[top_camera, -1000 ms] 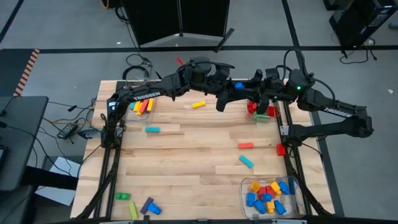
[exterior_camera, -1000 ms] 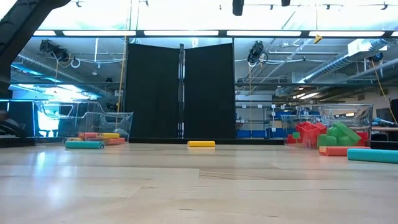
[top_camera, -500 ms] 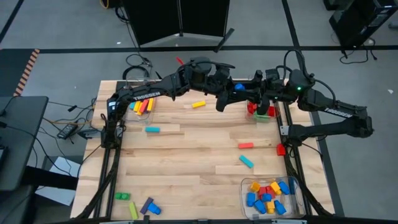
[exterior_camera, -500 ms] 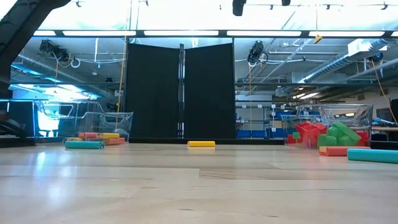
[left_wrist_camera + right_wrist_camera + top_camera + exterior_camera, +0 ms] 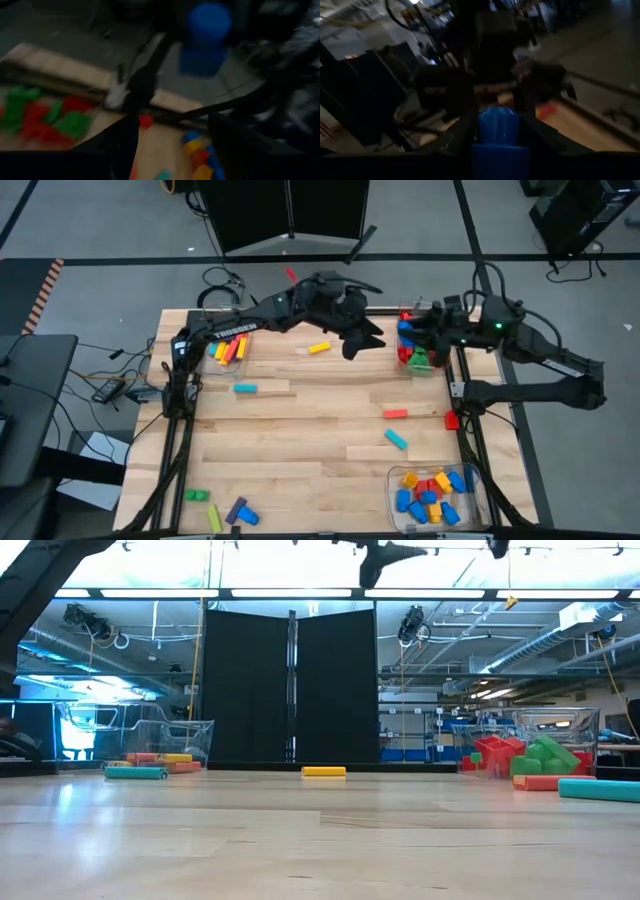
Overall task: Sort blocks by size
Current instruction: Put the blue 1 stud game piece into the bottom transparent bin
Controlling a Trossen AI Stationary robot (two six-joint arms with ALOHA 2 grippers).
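A small blue block [image 5: 497,131] is lifted above the table's far right, with my right gripper [image 5: 496,150] shut on it. In the left wrist view the same blue block [image 5: 204,42] shows farther off. My left gripper [image 5: 172,145] stands open just left of it, with nothing between its fingers. From above, my left gripper [image 5: 362,342] and my right gripper [image 5: 408,330] hang a short gap apart. The right one is over a clear bin [image 5: 418,356] of red and green blocks. Loose blocks lie on the table, among them a yellow one [image 5: 319,348] and a red one [image 5: 396,414]. My right gripper pinches the blue block between its two fingers, on the block's two sides [image 5: 479,150]. The fingers come at it about level from the table's right side. The block's round studded end [image 5: 498,119] sticks out past them, and the block is lifted clear of the table and the bin.
A clear bin [image 5: 228,350] with long bars stands at the far left. Another bin [image 5: 436,496] at the near right holds several short blue, yellow and red blocks. Teal blocks [image 5: 245,388] [image 5: 397,439] lie mid-table. Green, purple and blue blocks [image 5: 237,510] lie at the near left corner.
The two grippers, which met at the blue block, have parted. My left gripper has let go of it and tipped downward. My right gripper has drawn back toward the table's right edge with the block and now stands over the red-and-green bin.
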